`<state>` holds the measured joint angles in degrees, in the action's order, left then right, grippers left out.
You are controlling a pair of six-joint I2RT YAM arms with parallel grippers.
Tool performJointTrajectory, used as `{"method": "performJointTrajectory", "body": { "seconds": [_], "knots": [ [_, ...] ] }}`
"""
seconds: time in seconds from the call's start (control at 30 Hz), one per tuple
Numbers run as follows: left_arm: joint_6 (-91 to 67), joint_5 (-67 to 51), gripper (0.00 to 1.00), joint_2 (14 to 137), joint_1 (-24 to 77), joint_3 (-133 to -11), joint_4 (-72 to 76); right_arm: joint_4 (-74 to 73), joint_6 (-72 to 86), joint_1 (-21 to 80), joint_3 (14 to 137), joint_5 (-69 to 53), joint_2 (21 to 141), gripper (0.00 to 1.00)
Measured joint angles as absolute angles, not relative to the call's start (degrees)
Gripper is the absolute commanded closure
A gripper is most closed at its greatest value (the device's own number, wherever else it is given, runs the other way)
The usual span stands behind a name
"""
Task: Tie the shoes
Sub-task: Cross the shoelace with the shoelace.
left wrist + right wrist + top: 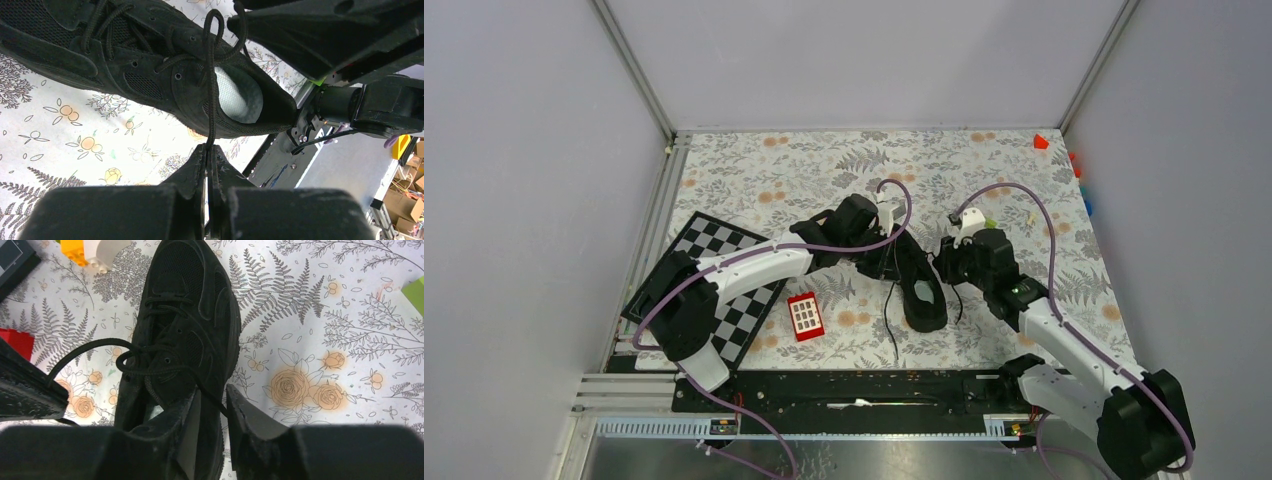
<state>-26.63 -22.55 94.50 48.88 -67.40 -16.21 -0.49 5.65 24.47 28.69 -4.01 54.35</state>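
Starting at my left, the checkerboard point(719, 240) and the red block point(805, 316) lie on the patterned tabletop point(1024, 170), apart from the work. Next comes my left arm, reaching in over the shoe point(921, 295). My left fingers point(192, 172) are pressed fully together on one strand of the black lace point(212, 100), which runs in a slack arc from my grip up to a small loop at the top eyelets.

The shoe itself lies in the middle of the tabletop between my two arms, on its sole, with its pale insole showing through the opening. A loose end of lace trails off it towards the near edge.

To its right, my right fingers point(250, 420) stand parted just above the shoe's collar. A second strand crosses the gap between them, but nothing is clamped there.

As I judge it, I am early in the knot: one strand is secured and the other is lined up but not yet taken. The next move calls for closing my right fingers on that crossing strand without catching the tongue or the collar. Then I would need to put tension on the left while the two strands are crossed. If the left strand stays slack, the small loop would likely collapse.
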Motion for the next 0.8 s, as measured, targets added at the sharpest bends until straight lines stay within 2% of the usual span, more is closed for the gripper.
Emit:
{"method": "performJointTrajectory", "body": {
  "seconds": [0.13,0.17,0.57,0.8],
  "knots": [
    [-26.6,-22.5,1.00,94.5,48.9,-67.4,-16.2,0.9,5.3,24.5,28.7,-4.3,56.3,0.99],
    [-26.6,-22.6,1.00,94.5,48.9,-67.4,-16.2,1.0,5.4,24.5,28.7,-4.7,56.5,1.00],
    [-26.6,-22.5,1.00,94.5,48.9,-67.4,-16.2,-6.1,5.2,25.6,32.6,-9.1,51.1,1.00],
    [-26.6,-22.5,1.00,94.5,48.9,-67.4,-16.3,-6.8,6.2,27.1,34.7,-10.2,54.6,1.00]
  ]
}}
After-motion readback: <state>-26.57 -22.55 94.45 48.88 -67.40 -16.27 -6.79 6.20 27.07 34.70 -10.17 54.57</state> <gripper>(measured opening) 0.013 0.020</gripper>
